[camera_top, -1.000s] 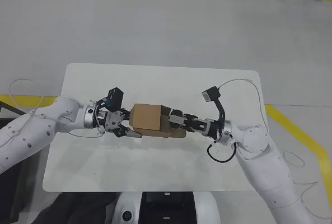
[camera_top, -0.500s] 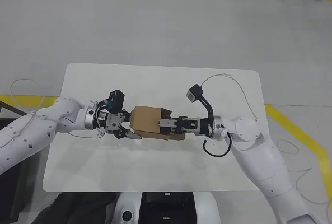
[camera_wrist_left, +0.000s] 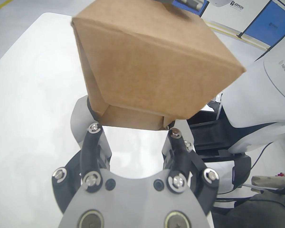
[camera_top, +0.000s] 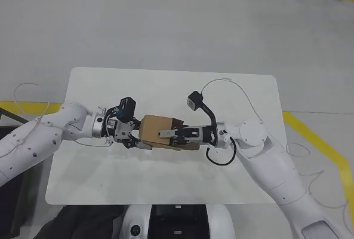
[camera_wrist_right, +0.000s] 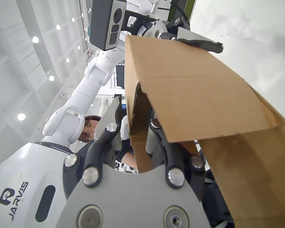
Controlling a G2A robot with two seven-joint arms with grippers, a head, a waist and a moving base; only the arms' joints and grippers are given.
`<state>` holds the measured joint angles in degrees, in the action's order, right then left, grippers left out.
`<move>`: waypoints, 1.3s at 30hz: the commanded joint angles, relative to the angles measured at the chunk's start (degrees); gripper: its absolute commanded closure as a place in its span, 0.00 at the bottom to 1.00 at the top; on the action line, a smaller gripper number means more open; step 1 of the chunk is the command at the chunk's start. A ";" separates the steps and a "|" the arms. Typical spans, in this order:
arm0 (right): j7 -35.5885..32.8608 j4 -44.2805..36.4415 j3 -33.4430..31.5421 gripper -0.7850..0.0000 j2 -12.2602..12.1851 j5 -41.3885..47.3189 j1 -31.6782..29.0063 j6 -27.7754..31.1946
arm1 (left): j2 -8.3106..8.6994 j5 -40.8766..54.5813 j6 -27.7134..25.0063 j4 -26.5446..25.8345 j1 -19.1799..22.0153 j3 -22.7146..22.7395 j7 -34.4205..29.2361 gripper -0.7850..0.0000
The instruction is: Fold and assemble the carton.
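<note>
Carton: judged light, thin board, easily dented. Left claw clamps one end; right claw is closing on the opposite wall. Hold near creases, where board is likely stiffest.

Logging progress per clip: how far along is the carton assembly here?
Done: the carton is squared into a box shape. In hand: left gripper clamps one end above the table; right gripper is at the other. Remaining: that end's flaps stand open.

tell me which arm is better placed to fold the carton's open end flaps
Right, likely: the right claw sits at the carton's open flap end, while the left claw grips the opposite end.
</note>
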<state>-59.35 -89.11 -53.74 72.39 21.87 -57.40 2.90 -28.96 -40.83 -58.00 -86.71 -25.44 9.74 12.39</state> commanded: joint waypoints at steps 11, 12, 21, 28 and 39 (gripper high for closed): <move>-0.69 1.46 -2.15 1.00 -0.14 6.14 -1.02 1.23 | 0.38 1.51 0.00 1.26 -0.26 0.00 2.36 0.00; -0.93 1.57 -2.45 1.00 -0.21 6.30 -1.11 1.32 | 0.59 1.94 0.00 1.54 -0.30 0.00 3.24 0.00; -2.47 1.94 -3.28 1.00 -0.58 7.13 -2.39 2.13 | 3.43 3.64 0.00 2.94 -0.17 0.00 13.04 0.00; -2.71 1.97 -2.98 1.00 -0.64 6.82 -2.75 2.77 | 4.25 4.92 0.00 2.01 -0.10 0.00 12.90 0.00; -2.73 1.53 -2.32 1.00 -0.71 6.34 -3.48 3.45 | 2.56 12.31 0.00 2.81 1.47 0.34 5.55 0.00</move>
<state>-62.12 -87.62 -56.21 71.65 28.33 -60.90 6.35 -26.27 -28.86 -58.00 -83.76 -24.04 10.03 18.55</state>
